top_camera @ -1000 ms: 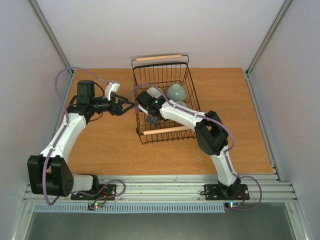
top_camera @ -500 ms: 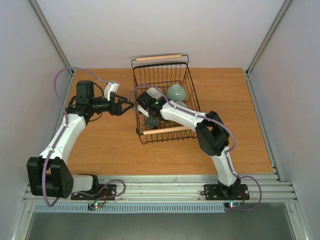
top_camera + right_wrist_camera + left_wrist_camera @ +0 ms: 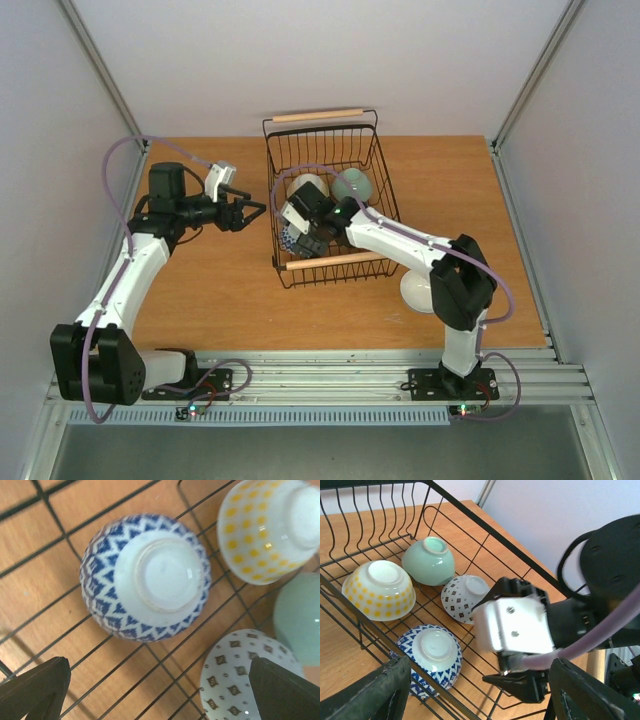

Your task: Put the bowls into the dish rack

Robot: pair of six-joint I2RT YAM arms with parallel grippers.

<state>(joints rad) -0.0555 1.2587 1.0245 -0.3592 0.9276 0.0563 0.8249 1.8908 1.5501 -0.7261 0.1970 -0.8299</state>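
Nearest: whitish bowl [image 3: 416, 290] on table [image 3: 220, 290], outside rack [image 3: 322, 142], just beside R arm [image 3: 462, 290] elbow. Rack sits mid-table w/ 4 bowls upside down: blue bowl [image 3: 146, 577] at near-left corner, dark-dotted bowl [image 3: 465, 597] next to it, yellow-dotted bowl [image 3: 380, 589] and green bowl [image 3: 428, 560] farther back. R gripper [image 3: 310, 243] inside rack over blue bowl, fingers wide apart, empty; L gripper [image 3: 252, 213] just outside rack's left wall, fingers apart, empty.
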